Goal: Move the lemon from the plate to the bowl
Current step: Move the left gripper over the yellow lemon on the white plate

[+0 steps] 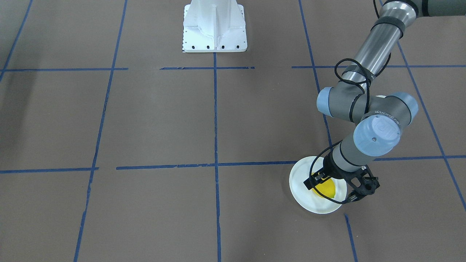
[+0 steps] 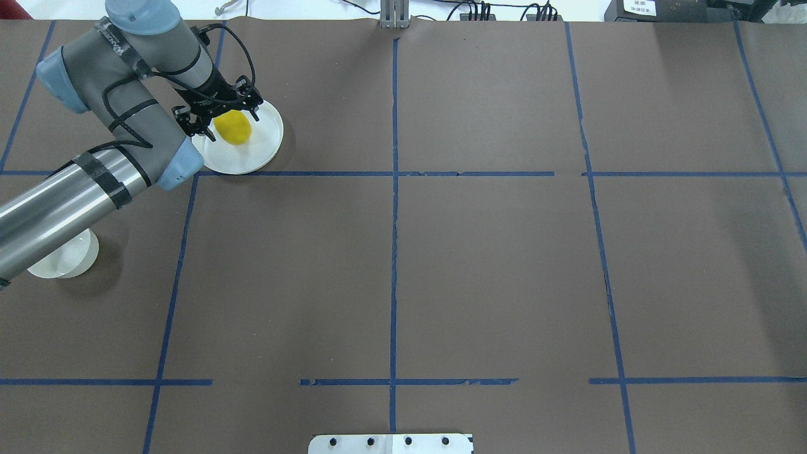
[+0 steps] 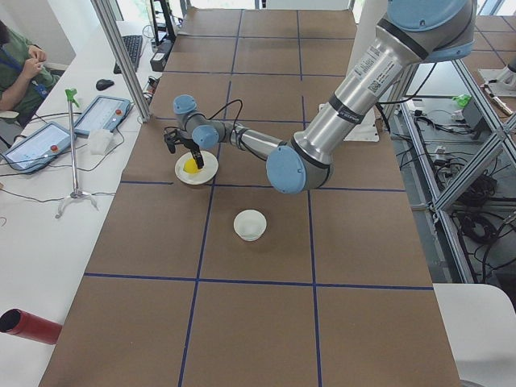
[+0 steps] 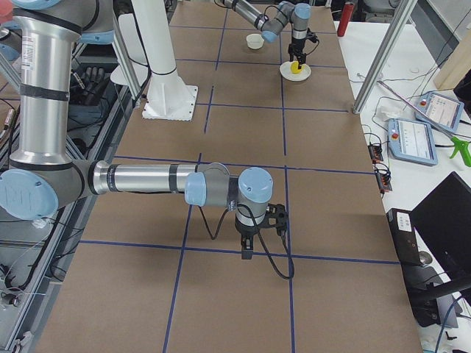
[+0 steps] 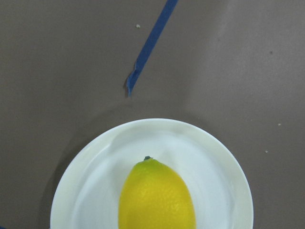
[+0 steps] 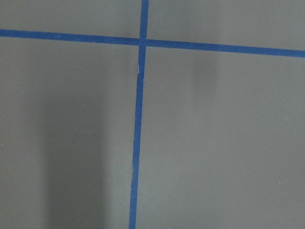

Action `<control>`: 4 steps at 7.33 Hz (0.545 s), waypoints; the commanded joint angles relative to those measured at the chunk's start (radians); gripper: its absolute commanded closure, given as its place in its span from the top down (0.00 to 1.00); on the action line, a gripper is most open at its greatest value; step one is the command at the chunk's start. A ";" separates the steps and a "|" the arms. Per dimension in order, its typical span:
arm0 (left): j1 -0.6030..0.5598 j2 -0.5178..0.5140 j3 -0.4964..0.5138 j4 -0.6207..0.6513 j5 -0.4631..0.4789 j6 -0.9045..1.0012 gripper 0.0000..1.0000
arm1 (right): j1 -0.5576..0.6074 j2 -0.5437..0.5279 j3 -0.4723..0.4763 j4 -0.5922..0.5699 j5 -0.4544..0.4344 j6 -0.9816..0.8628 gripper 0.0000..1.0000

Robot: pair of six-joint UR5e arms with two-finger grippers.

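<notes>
Lemon (image 2: pixel 233 127), judged firm, light and slick, is straddled on the plate (image 2: pixel 261 146) by the spread jaws of the left gripper (image 2: pixel 224 121); the broad middle is best pinched.

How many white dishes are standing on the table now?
2. The plate, holding the lemon, lies far out on the robot's left; the bowl sits nearer the robot, partly under the left arm.

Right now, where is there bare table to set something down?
Bare: the table between the plate and the centre tape line, and beyond it. Crowded: the left gripper straddles the lemon, and its arm overhangs the bowl.
</notes>
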 commanded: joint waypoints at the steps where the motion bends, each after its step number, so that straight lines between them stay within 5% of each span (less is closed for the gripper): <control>1: 0.007 0.000 0.021 -0.016 0.042 -0.004 1.00 | 0.000 0.000 0.000 0.000 0.000 0.000 1.00; 3: 0.009 -0.005 0.093 -0.111 0.042 -0.022 0.99 | 0.000 0.000 0.000 0.000 0.000 0.000 1.00; 4: 0.009 -0.005 0.093 -0.112 0.042 -0.024 0.77 | 0.000 0.000 0.000 0.000 0.000 0.000 1.00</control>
